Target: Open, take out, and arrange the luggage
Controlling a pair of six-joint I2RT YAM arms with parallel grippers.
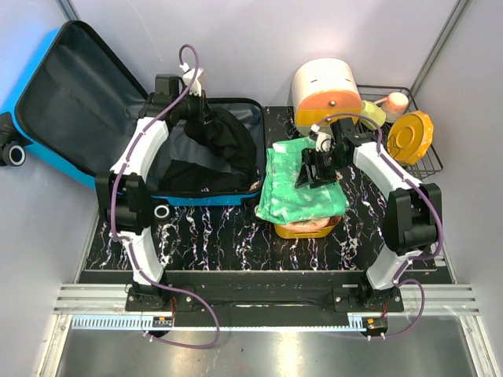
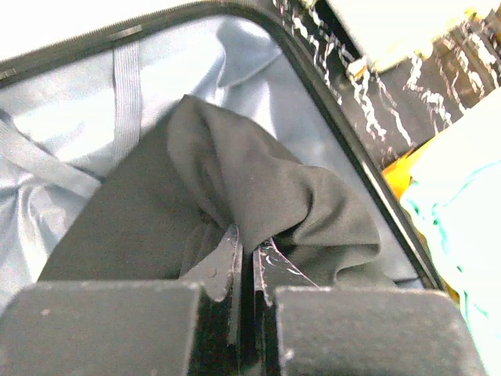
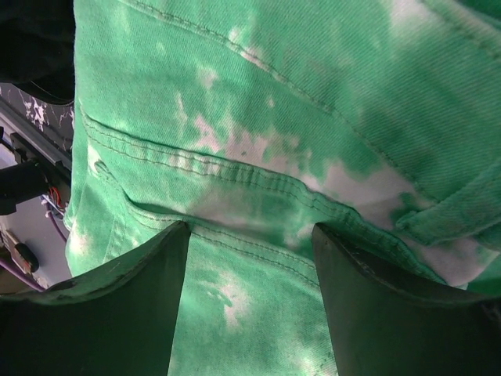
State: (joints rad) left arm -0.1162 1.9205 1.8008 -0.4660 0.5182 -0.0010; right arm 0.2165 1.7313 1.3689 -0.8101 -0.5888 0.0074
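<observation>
**Inside the suitcase (image 1: 204, 199), a pinch on black cloth (image 2: 258, 180)**

Left gripper (image 2: 246, 266) is clamped on that cloth; the suitcase lies open on the left (lid (image 1: 71, 86) flung back). Right gripper (image 3: 250, 235) hovers, jaws apart, over green jeans (image 3: 297, 102). Unpacking seems midway; next, lift the cloth clear. Whatever lies beneath is hidden.

Tally of what stands on and around the table (image 1: 220, 236)
One luggage (image 1: 59, 86); one black garment (image 1: 208, 149) inside it; one green garment (image 1: 295, 192); one yellow basin (image 1: 330, 226) under that; one white-and-orange round box (image 1: 326, 94); one wire basket (image 1: 426, 166); one yellow round lid (image 1: 410, 137) in it; two arms (image 1: 134, 161), each with one gripper, so two in all: the left gripper (image 2: 246, 258) and the right gripper (image 3: 250, 235)
</observation>
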